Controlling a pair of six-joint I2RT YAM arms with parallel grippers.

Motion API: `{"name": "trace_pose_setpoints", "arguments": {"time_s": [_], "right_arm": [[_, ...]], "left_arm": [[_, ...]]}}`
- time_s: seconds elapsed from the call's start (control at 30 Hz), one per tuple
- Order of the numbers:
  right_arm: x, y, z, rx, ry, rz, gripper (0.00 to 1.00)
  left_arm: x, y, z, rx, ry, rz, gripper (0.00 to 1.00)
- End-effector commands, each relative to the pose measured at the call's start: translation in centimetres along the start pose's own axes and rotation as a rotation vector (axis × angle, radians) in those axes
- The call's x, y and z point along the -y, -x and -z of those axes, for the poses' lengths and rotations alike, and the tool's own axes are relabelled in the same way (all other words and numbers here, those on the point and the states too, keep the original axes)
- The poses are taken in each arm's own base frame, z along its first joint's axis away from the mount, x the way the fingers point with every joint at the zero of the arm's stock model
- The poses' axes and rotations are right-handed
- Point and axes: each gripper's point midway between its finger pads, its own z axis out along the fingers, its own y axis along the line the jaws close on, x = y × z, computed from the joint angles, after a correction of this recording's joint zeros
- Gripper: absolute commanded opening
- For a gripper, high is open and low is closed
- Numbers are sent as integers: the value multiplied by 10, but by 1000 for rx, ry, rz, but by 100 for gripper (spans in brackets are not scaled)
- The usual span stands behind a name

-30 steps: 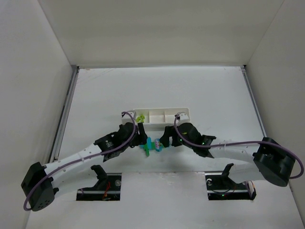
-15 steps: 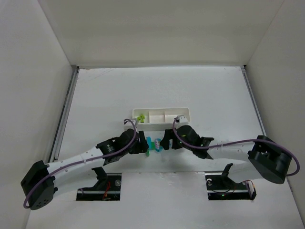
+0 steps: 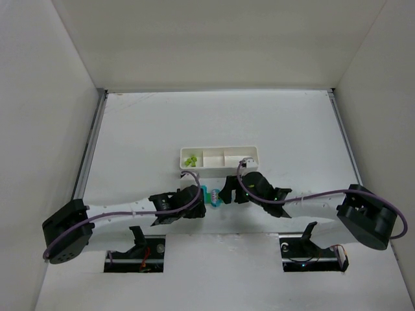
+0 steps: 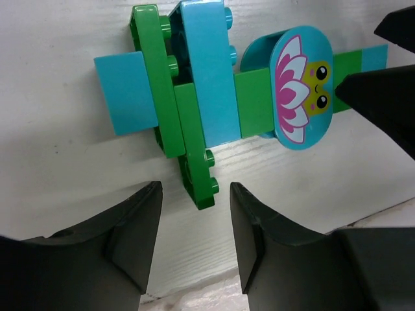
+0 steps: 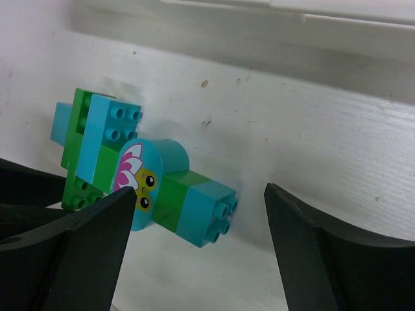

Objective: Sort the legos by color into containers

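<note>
A joined lego cluster of dark green and cyan bricks, with a round cyan flower-face piece, lies on the table in front of the white three-compartment tray. Yellow-green cubes sit in the tray's left compartment. My left gripper is open at the cluster's left; in the left wrist view a dark green brick's end lies just ahead of the jaws. My right gripper is open at the cluster's right; its fingers straddle the cluster's cyan end brick without touching it.
The tray's near wall runs just behind the cluster. The right gripper's dark fingers show at the right edge of the left wrist view. White enclosure walls stand on the left, right and far sides.
The left arm has dropped lower and shifted its gripper toward the near side, still at the cluster's left. The right gripper has barely moved.
</note>
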Motion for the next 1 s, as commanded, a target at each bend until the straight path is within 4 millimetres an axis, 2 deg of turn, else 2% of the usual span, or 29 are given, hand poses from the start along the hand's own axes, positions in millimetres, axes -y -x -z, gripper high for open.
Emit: {"name": "trace_pose_setpoints", "arguments": {"time_s": [0.0, 0.1, 0.27, 0.5, 0.63, 0.73, 0.9, 0.97], "right_arm": [[-11, 17, 2, 72, 39, -27, 86], [-12, 19, 4, 78, 42, -28, 86], [-11, 22, 13, 90, 48, -25, 86], [-14, 23, 28, 81, 56, -4, 87], [-24, 24, 44, 86, 92, 41, 87], [-40, 27, 57, 106, 156, 57, 87], [-75, 24, 81, 132, 283, 159, 88], [-79, 27, 86, 156, 287, 196, 90]], "left_arm": [[9, 16, -1, 62, 22, 7, 42], [8, 20, -3, 79, 59, -2, 38], [1, 13, -6, 62, 117, -44, 23], [-6, 24, 11, 117, 146, -62, 15], [-5, 34, 24, 135, 129, -86, 14], [1, 42, 35, 134, 83, -161, 13], [10, 41, 53, 55, 6, -236, 13], [12, 39, 56, 3, -26, -226, 13]]}}
